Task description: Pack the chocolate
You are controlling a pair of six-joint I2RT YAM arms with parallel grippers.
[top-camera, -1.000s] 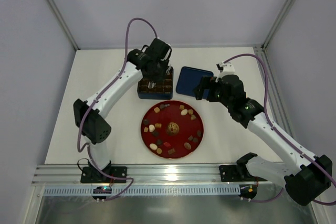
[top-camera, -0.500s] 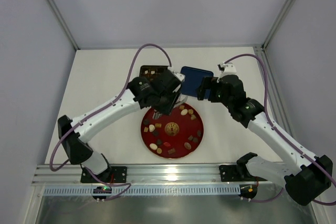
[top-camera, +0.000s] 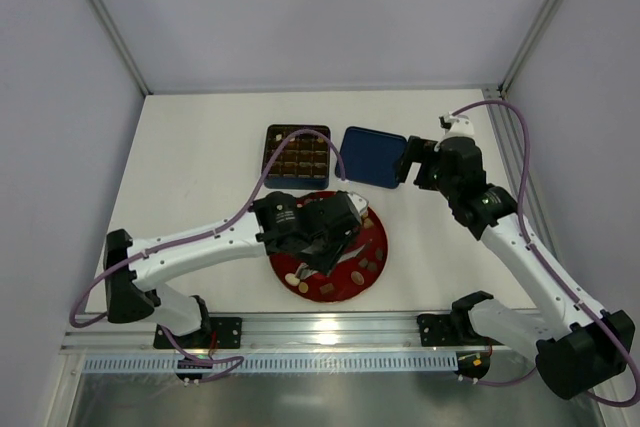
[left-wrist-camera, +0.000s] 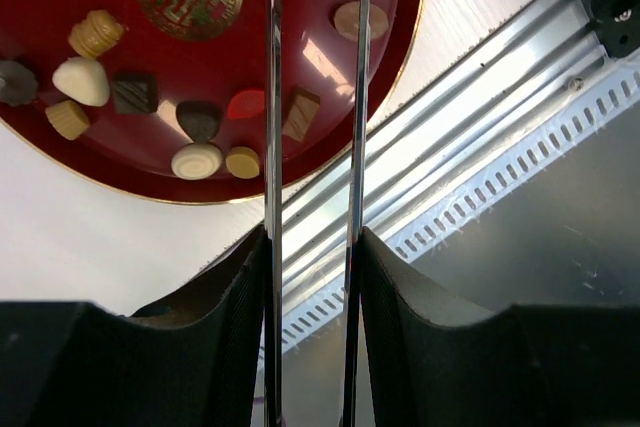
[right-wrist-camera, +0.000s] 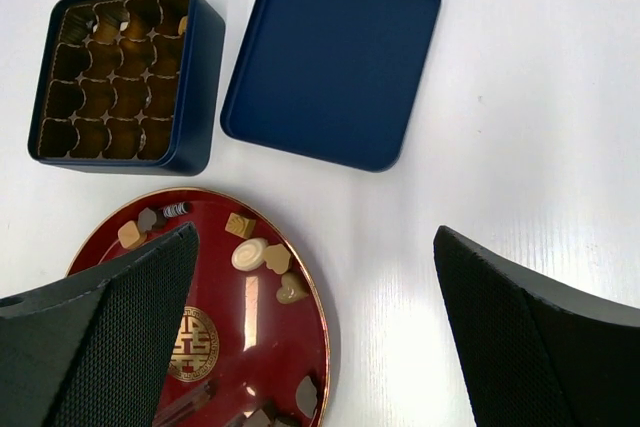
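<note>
Small chocolate pieces (left-wrist-camera: 197,160), dark, tan and cream, lie scattered on a round red plate (left-wrist-camera: 200,57) near the front of the table. The left gripper (left-wrist-camera: 312,97) hovers over the plate, holding thin tongs slightly apart. Farther back sit the blue gridded box (right-wrist-camera: 124,66) and its lid (right-wrist-camera: 331,64). The right gripper (right-wrist-camera: 310,337) hangs wide open, empty.

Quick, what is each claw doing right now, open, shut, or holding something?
Left gripper: holding thin tongs, over the round red plate.
Right gripper: wide open, holding nothing.
</note>
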